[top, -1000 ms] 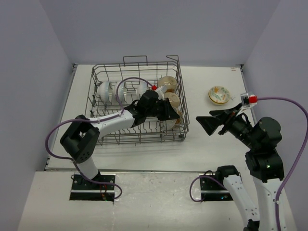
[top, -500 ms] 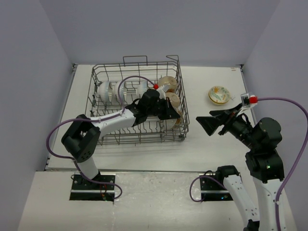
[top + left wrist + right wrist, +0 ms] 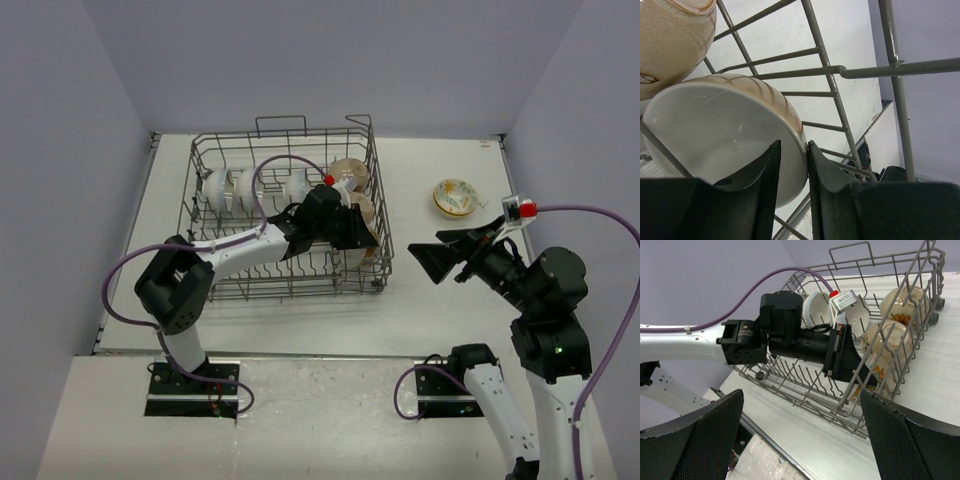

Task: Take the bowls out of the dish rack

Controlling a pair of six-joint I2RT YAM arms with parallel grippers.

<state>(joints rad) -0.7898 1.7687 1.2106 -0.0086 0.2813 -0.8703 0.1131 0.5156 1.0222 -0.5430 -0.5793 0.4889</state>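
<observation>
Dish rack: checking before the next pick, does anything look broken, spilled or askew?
Nothing stands out. The bowls in the dish rack stand on edge between its tines, none visibly broken; two nested floral bowls sit upright on the table to its right.

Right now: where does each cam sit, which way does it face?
Top external: above and behind the bases, looking down on the dish rack; left gripper and right gripper show.
Left wrist: inside the rack, facing its right wall; own fingers straddle a tan bowl's rim.
Right wrist: right of the rack, facing left; own open fingers at bottom corners.
Shared: top and right wrist both show the left gripper at that bowl.
</observation>
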